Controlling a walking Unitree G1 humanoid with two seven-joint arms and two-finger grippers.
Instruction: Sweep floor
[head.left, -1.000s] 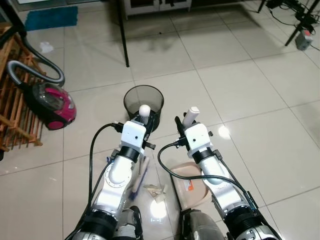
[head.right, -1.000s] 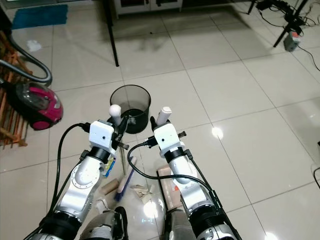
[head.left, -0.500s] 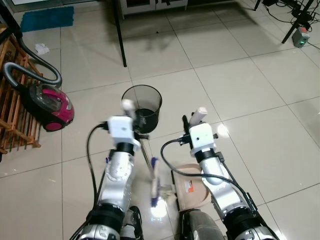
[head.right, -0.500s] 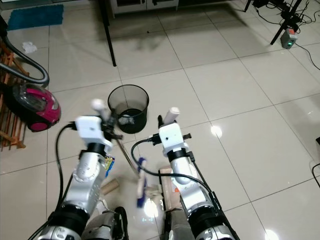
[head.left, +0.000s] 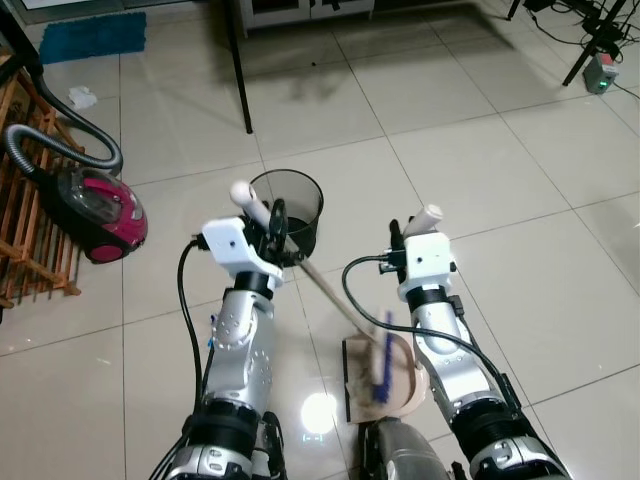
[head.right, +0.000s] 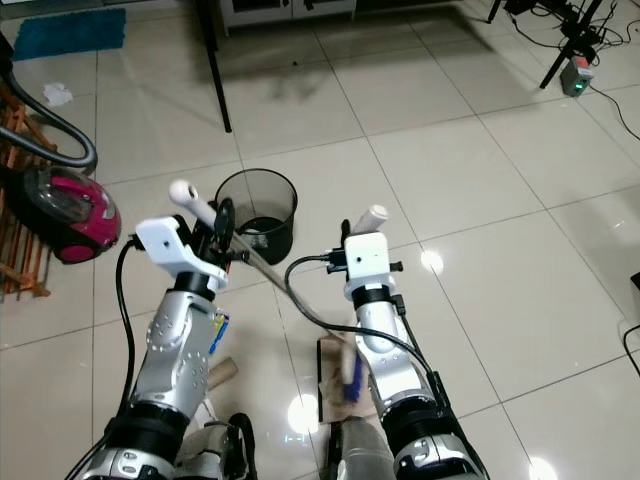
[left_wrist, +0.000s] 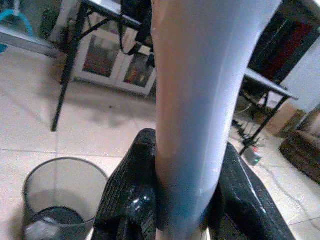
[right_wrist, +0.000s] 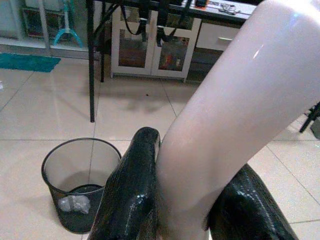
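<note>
Over the dustpan (head.left: 398, 372), the broom (head.left: 340, 306) held tight by the left gripper (head.left: 277, 222) has swung rightward, carrying scraps in; the right gripper (head.left: 412, 232) clamps the pan's handle (head.left: 429, 214).

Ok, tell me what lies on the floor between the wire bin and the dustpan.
The broom's pale handle slants across that stretch, from the left gripper beside the wire bin down to the dustpan. Beneath it the tiles look bare, in both eye views.

We see glossy floor tiles (head.left: 480, 170), a dark mesh bin (head.left: 290, 205), and our smooth plastic broom handle (left_wrist: 195, 100).
</note>
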